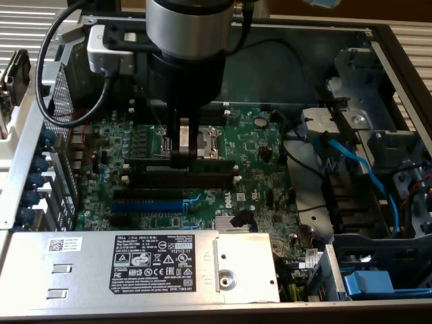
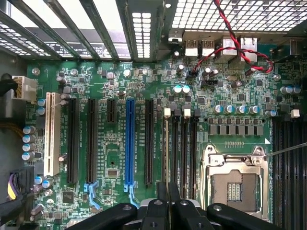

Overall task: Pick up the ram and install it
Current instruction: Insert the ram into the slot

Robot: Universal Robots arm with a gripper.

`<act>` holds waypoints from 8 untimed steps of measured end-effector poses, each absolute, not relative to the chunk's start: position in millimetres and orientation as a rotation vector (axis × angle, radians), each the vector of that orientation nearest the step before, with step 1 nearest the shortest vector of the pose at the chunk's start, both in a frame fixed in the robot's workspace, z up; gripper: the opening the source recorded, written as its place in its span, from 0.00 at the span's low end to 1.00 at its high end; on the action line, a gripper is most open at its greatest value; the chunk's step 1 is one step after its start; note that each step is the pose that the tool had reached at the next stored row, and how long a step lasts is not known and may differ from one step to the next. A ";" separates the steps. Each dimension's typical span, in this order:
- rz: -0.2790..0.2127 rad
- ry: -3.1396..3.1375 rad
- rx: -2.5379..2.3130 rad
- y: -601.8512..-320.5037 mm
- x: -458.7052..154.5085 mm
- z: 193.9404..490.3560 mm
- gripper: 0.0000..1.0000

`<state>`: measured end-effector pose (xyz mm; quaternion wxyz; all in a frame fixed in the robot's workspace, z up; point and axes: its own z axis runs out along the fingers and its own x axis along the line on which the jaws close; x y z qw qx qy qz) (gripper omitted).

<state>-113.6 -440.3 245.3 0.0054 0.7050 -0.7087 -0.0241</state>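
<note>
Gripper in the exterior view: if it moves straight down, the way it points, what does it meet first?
The gripper is shut on the ram, so the ram's lower edge would probably meet the black memory slots on the motherboard first. The gap between them is unclear.

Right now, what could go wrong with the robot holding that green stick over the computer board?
The end effector grips the ram near its middle, over the black memory slots. If it comes down crooked, it might miss its slot and jam. It could also bump the open processor socket right beside the slots.
</note>
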 end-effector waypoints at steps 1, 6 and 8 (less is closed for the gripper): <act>-0.078 -2.217 2.207 -440.3 -113.2 245.1 0.12; -0.083 -2.209 2.210 -440.4 -110.3 244.9 0.12; -0.083 -2.209 2.211 -440.3 -110.3 244.8 0.12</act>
